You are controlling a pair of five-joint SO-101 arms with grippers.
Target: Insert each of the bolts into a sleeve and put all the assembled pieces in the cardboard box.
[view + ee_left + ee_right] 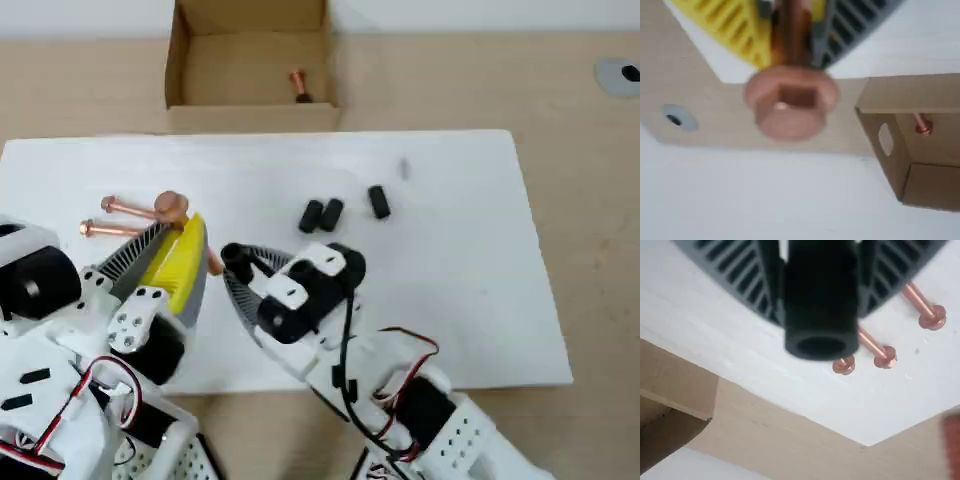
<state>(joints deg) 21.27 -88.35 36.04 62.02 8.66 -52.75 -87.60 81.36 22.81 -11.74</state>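
My left gripper (180,222), with one yellow and one grey finger, is shut on a copper bolt (171,207) at the left of the white board; the bolt's head (790,102) juts out past the fingertips. Just to its right, my right gripper (237,260) is shut on a black sleeve (820,315) whose open bore faces outward. The sleeve and the held bolt are close but apart. Three more bolts (112,218) lie on the board near the held one. Three loose sleeves (331,214) lie mid-board. The cardboard box (178,60) stands beyond the board with one assembled piece (298,85) inside.
The white board (460,290) covers most of the wooden table. A grey round cap (620,75) is set in the table at the far right. Both arm bases crowd the near edge. Loose bolts (885,356) lie behind the held sleeve in the right wrist view.
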